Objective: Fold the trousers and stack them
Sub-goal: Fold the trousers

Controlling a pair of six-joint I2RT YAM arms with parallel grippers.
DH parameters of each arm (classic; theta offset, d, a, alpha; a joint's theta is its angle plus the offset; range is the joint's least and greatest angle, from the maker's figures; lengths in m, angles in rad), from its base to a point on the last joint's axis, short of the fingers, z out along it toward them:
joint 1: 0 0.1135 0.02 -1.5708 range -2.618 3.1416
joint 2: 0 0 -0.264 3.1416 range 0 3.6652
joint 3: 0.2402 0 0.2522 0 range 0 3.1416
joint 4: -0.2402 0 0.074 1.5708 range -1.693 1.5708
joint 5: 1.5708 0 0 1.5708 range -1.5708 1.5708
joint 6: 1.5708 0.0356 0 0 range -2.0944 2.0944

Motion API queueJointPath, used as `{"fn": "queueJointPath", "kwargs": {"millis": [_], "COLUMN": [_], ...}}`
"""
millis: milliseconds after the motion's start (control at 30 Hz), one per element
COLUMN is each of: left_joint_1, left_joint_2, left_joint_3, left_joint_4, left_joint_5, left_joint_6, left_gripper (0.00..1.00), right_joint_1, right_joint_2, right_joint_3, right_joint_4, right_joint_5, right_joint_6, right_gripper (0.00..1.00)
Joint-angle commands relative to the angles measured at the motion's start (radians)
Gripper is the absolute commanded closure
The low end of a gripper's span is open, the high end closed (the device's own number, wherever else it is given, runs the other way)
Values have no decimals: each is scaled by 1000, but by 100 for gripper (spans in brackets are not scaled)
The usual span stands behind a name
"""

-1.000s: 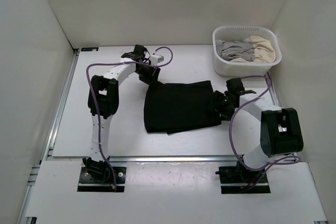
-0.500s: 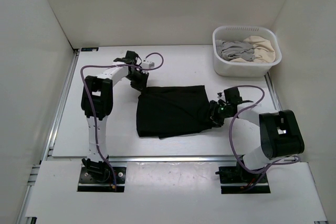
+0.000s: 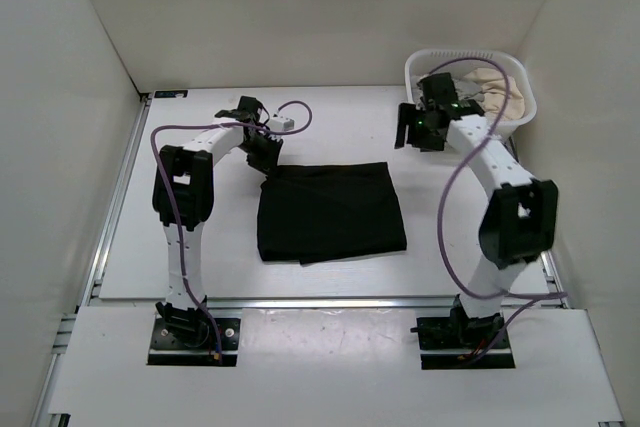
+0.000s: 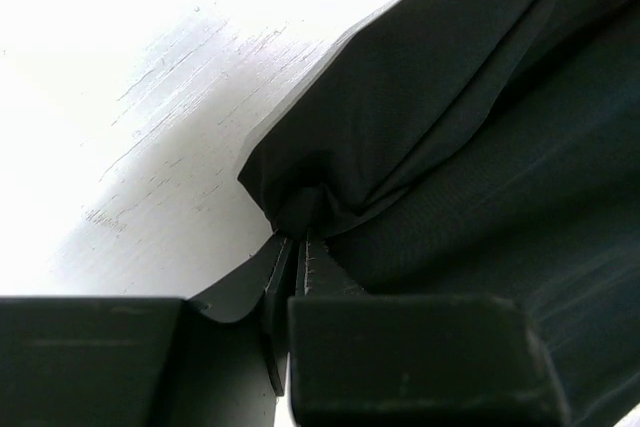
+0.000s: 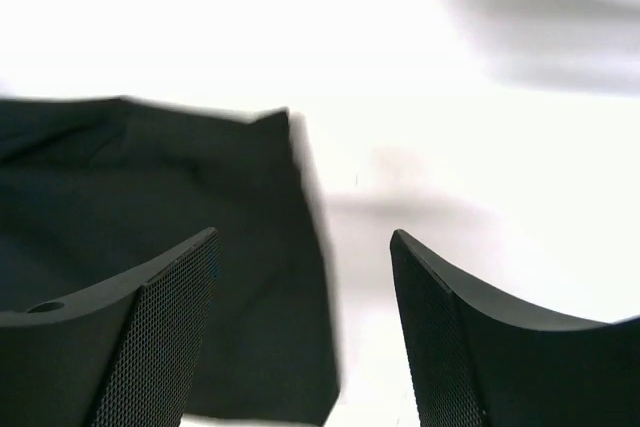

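The black trousers (image 3: 330, 212) lie folded into a rough rectangle in the middle of the table. My left gripper (image 3: 268, 162) is shut on their far left corner, where the cloth (image 4: 400, 137) bunches between the fingertips just above the white table. My right gripper (image 3: 415, 127) is open and empty, raised above the table near the basket, apart from the trousers. In the right wrist view the trousers (image 5: 150, 247) lie below and to the left of the open fingers (image 5: 160, 327).
A white basket (image 3: 420, 122) with grey and beige garments stands at the back right, close behind my right gripper. White walls enclose the table on three sides. A metal rail runs along the table's left edge (image 3: 115, 197).
My right gripper has let go of the trousers' right edge and risen back toward the basket. The trousers have shifted left and now lie flatter. The left gripper has closed on their far left corner.
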Motion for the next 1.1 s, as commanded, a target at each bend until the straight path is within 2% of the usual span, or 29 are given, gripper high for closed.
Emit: {"fn": "queueJointPath", "kwargs": {"millis": [0,200,367,467,600,667,800,867,900,933,967,1033,1067], "left_joint_1": [-2,-2,-2,-2,-2,-2,-2,-2,-2,-2,-2,-2,-2], "left_joint_2": [-89,-98,-98,-107,-107,-107,-107,-107,-107,-107,-107,-118,-118], "left_joint_3": [-8,1,1,-8,-17,-17,-26,-26,-26,-26,-26,-49,-49], "left_joint_4": [-3,-3,-3,-3,-12,-12,-12,-12,-12,-12,-12,-12,-12], "left_joint_5": [-9,-9,-9,-9,-9,-9,-9,0,0,0,0,0,0], "left_joint_6": [15,6,6,6,15,15,15,15,15,15,15,15,15], "left_gripper": [82,82,81,81,81,81,81,81,81,81,81,83,85], "right_joint_1": [33,121,130,130,130,130,119,119,119,119,119,107,107], "right_joint_2": [187,370,431,450,470,470,505,525,525,525,513,475,458], "right_joint_3": [70,246,259,250,240,240,261,262,262,250,239,185,161], "right_joint_4": [-97,-161,-143,-119,-70,-44,12,22,23,51,64,122,148], "right_joint_5": [66,71,71,71,80,89,-13,-24,-24,-24,-15,6,6], "right_joint_6": [-74,-126,-100,-90,-41,-1,56,82,96,111,131,208,241], "right_gripper": [26,21,21,26,43,43,43,52,60,79,88,100,100]}}
